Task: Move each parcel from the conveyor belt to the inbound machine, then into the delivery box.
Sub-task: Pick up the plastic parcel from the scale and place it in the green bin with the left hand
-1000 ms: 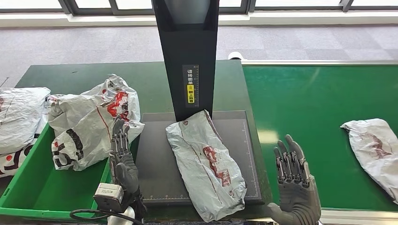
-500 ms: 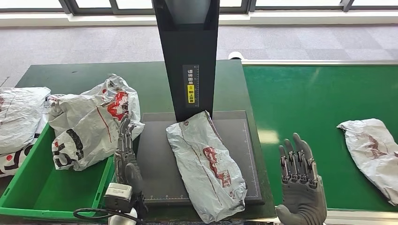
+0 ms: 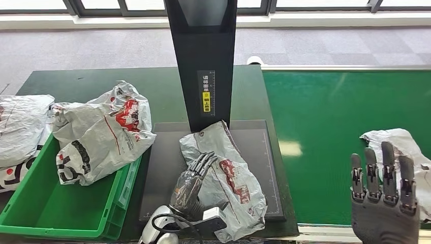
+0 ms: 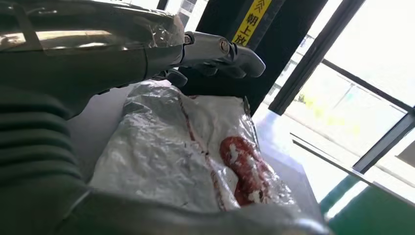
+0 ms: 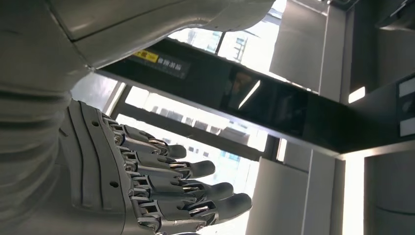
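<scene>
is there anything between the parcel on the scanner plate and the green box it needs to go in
Nothing visible stands in the way. The parcel lies on the dark scanner plate with the left hand over its near side. The green box sits right beside the plate, with bare floor at its near end; one parcel already fills its far end.

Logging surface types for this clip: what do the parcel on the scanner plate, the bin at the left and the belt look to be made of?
The parcel looks like thin grey plastic film: crinkled, glossy, with red print. The bin seems to be rigid moulded plastic, green and smooth, with a thick rim. The belt looks like green rubber or PVC, flat with a faint sheen; which one is unclear.
</scene>
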